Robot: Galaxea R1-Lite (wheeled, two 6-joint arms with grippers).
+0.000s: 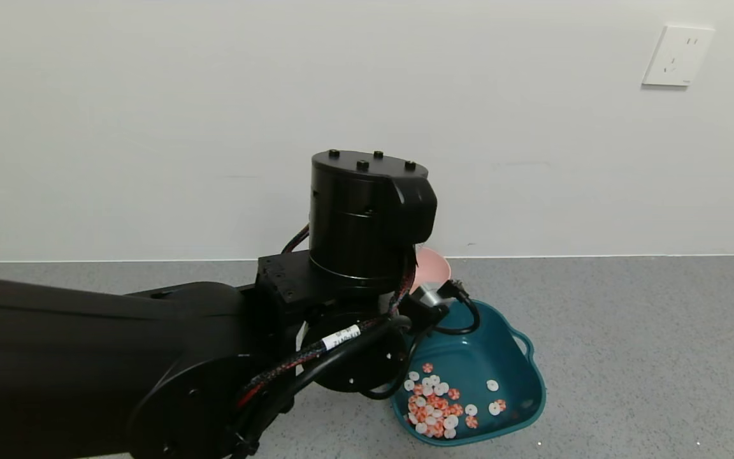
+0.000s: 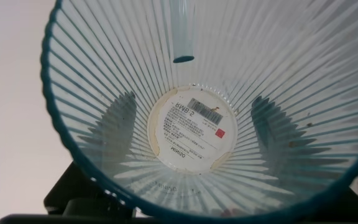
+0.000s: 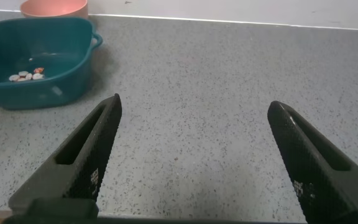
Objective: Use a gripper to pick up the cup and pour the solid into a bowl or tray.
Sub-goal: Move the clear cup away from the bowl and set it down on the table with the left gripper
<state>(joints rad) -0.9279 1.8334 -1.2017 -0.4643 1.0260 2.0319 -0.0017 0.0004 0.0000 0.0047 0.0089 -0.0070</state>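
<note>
In the left wrist view the ribbed blue-green cup (image 2: 197, 74) fills the frame, seen from its mouth. It is empty, with a white label on its base. My left gripper (image 2: 194, 124) is shut on the cup; its dark fingers (image 2: 120, 124) show through the walls on both sides. In the head view my left arm's black wrist (image 1: 367, 223) hangs over the left side of the teal tub (image 1: 532, 389) and hides the cup. The striped candies (image 1: 434, 408) lie in the tub's near corner. My right gripper (image 3: 194, 104) is open and empty over bare table.
A pink bowl (image 1: 434, 264) stands just behind the tub by the wall. The right wrist view also shows the tub (image 3: 42, 87), its candies (image 3: 25, 76) and the pink bowl (image 3: 53, 7) farther off. The grey speckled table (image 1: 647, 357) runs to the right. A wall socket (image 1: 677, 56) is high on the right.
</note>
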